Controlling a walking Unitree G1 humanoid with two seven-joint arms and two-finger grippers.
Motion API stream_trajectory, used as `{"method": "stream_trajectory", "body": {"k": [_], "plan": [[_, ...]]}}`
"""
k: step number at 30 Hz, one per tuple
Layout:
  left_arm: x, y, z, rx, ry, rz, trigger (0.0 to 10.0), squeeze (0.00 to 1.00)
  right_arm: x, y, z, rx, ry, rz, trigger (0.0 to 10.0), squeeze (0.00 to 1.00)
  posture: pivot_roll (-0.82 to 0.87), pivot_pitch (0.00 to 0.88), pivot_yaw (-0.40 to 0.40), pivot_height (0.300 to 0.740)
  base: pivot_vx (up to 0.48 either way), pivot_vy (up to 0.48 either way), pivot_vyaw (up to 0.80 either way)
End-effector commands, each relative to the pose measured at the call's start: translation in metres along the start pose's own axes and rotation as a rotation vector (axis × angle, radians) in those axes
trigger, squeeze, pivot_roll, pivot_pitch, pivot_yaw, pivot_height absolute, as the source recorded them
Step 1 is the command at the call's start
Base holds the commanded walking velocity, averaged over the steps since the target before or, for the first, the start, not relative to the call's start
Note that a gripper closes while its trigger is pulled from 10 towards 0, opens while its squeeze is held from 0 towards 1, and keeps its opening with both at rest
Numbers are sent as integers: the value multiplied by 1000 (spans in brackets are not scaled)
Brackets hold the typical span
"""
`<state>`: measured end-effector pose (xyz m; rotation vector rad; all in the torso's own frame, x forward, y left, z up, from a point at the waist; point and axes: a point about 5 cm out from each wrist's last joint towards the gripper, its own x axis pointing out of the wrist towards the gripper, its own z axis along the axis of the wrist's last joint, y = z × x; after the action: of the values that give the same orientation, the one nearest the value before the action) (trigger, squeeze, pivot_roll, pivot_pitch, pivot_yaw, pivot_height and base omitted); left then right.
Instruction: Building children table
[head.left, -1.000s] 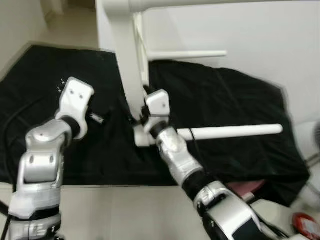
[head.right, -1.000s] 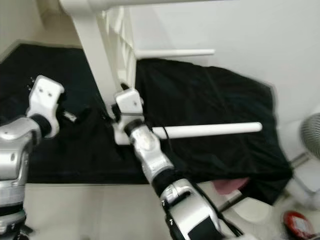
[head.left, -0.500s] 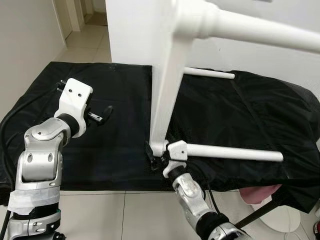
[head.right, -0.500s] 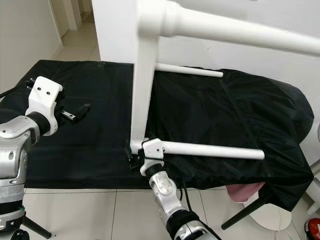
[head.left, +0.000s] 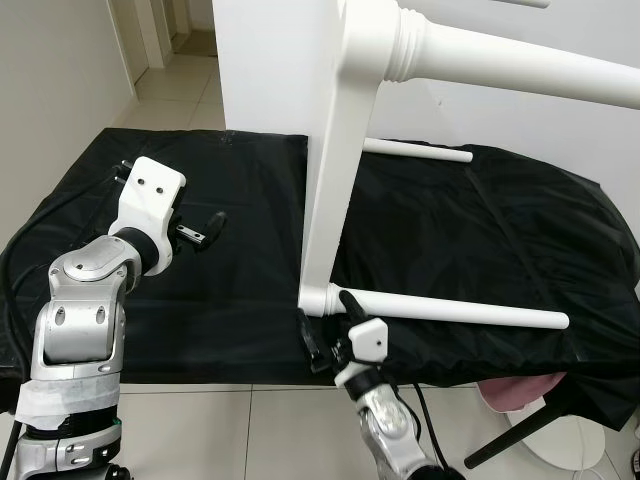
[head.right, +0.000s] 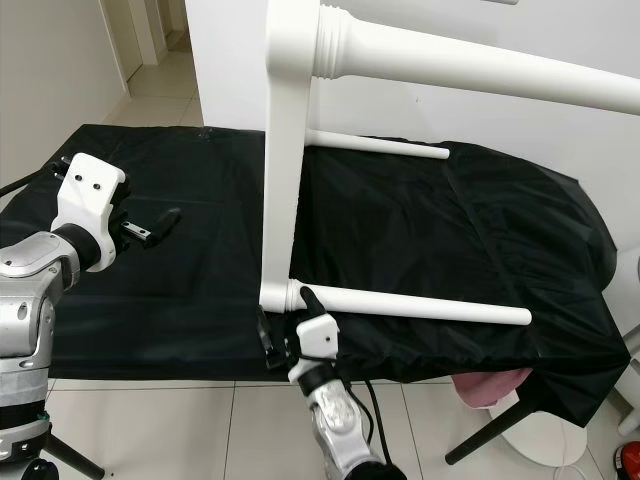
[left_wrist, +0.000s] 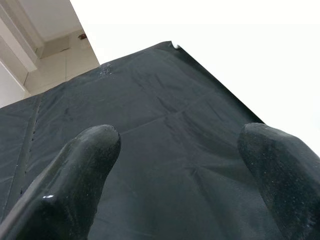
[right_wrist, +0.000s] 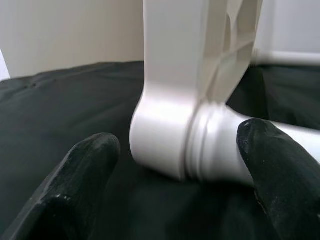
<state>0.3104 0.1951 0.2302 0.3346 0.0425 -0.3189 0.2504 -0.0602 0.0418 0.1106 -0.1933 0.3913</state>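
White table (head.left: 330, 180), four legs (head.left: 455, 311)

the white table (head.left: 335, 160) runs off the top edge; its far legs are partly hidden.

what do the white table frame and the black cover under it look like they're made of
The white table frame with turned legs looks like painted wood or moulded plastic: smooth, faintly glossy, with ringed collars where the legs join; the look leaves it open. The black cover looks like thin woven fabric, perhaps nylon: it creases, drapes over the edge and has a slight sheen.
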Motion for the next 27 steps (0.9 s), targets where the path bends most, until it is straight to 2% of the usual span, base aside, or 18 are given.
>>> {"method": "stream_trajectory", "body": {"k": [1, 26, 27], "plan": [[0, 4, 0, 4, 0, 105, 10000, 0, 122, 117, 123, 189, -276, 296, 10000, 0, 119, 0, -154, 740, 0, 0, 0], [0, 4, 0, 4, 0, 105, 10000, 0, 122, 117, 123, 189, -276, 296, 10000, 0, 119, 0, -154, 740, 0, 0, 0], [0, 4, 0, 6, 0, 105, 10000, 0, 122, 112, 121, 204, -270, 267, 10000, 0, 121, 0, 0, 740, 0, 0, 0]]}}
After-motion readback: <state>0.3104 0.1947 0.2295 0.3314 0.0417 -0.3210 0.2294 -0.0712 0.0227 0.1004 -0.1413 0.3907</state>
